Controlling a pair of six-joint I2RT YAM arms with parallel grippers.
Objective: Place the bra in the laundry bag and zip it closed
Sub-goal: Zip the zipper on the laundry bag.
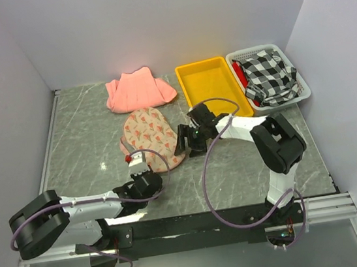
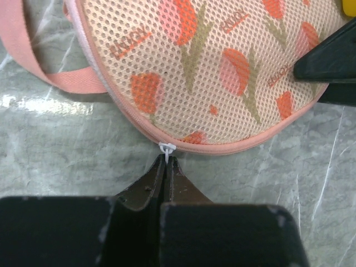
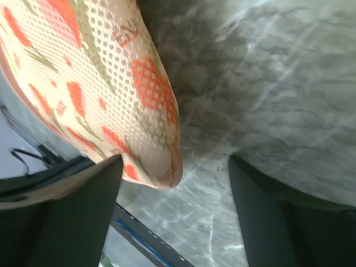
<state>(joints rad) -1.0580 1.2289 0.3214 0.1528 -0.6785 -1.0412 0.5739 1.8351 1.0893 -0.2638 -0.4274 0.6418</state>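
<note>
The laundry bag (image 1: 151,136) lies flat on the marble table, a beige mesh pouch with red-orange prints and pink edging; its zip edge runs unbroken along the near side (image 2: 222,72). My left gripper (image 2: 167,158) is shut on the small white zip pull (image 2: 166,148) at the bag's near edge, left of centre (image 1: 131,161). At the bag's right edge my right gripper (image 1: 185,144) stands open (image 3: 175,167); the bag's rounded end (image 3: 94,83) lies between its fingers, near the left one, with no grip on it. The bra is hidden.
A salmon-pink folded cloth (image 1: 138,90) lies behind the bag. To its right stand a yellow tray (image 1: 212,86) and a white basket (image 1: 240,53) holding a black-and-white checked cloth (image 1: 266,76). A pink strap loop (image 2: 33,50) trails from the bag's left side.
</note>
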